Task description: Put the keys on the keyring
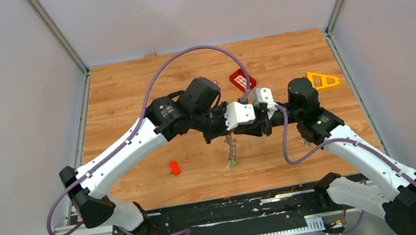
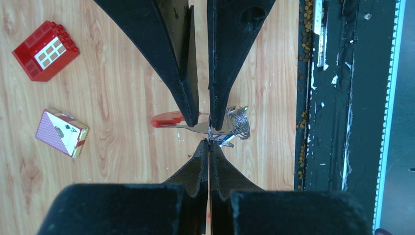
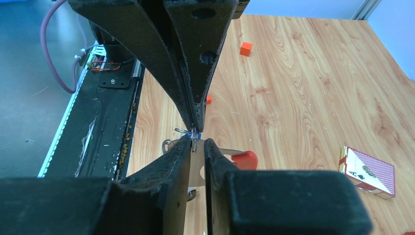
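My two grippers meet tip to tip above the table's middle. My left gripper (image 1: 227, 133) (image 2: 209, 142) is shut on the thin metal ring of the keyring (image 2: 238, 122). The keyring's grey fob (image 2: 198, 128) and red piece (image 2: 166, 119) hang under the tips. They also show in the right wrist view, fob (image 3: 196, 164) and red piece (image 3: 244, 159). A blue key (image 2: 226, 142) sits by the ring. The bunch (image 1: 231, 152) dangles with a green bit at its lower end. My right gripper (image 1: 270, 121) (image 3: 196, 143) has its jaws a narrow gap apart around the ring wire.
A red gridded tray (image 1: 242, 80) (image 2: 45, 50) lies behind the grippers. A yellow triangle (image 1: 322, 80) lies at the far right. A small red block (image 1: 174, 168) (image 3: 245, 48) sits near the left front. A playing-card box (image 2: 62, 132) (image 3: 369, 171) lies on the wood. The black base rail (image 1: 227, 211) runs along the near edge.
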Tool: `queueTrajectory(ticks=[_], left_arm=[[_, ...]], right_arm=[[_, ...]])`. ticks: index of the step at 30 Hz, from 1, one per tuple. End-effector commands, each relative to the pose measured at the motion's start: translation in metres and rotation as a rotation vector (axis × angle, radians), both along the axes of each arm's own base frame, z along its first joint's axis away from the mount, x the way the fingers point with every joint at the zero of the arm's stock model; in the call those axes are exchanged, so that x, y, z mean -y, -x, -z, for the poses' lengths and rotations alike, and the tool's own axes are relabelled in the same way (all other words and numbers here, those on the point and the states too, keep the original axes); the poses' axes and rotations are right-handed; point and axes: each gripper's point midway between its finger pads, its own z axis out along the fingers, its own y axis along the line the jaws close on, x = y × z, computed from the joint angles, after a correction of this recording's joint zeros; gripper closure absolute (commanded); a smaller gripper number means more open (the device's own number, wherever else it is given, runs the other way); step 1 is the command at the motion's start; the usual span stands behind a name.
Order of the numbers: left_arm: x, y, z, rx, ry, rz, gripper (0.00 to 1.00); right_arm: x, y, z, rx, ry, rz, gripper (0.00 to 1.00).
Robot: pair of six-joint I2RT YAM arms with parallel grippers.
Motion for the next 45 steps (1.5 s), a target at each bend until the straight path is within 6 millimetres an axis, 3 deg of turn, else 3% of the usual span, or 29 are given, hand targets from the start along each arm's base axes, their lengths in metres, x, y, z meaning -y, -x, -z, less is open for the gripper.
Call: queueTrajectory(ticks=[1,11,16,21,26,29,34,45], left_arm=[[0.009,0.004,-0.020,0.004,0.078,0.009,1.00],[0.011,0.004,-0.022,0.006,0.090,0.011,1.00],[0.013,0.004,-0.021,0.004,0.096,0.013,1.00],[0.013,0.004,-0.025,0.028,0.123,0.033,1.00],[0.010,0.000,-0.046,0.090,0.265,0.051,0.72],[0.002,-0.005,-0.064,0.121,0.385,0.047,0.65],[-0.012,-0.008,-0.087,0.137,0.565,0.058,0.60],[0.005,0.009,-0.079,0.003,0.684,0.135,0.58]], right_arm=[[-0.004,0.004,-0.008,0.021,-0.028,-0.039,0.84],[-0.006,0.004,-0.006,0.013,-0.021,-0.049,0.89],[-0.007,0.006,-0.006,0.010,-0.020,-0.059,1.00],[-0.006,0.005,-0.016,0.050,-0.026,-0.050,1.00],[-0.002,0.004,-0.037,0.061,-0.069,-0.051,1.00],[-0.001,0.004,-0.054,0.048,-0.107,-0.065,1.00],[0.002,0.003,-0.071,0.037,-0.161,-0.064,1.00],[0.003,0.003,-0.077,-0.028,-0.249,-0.054,1.00]])
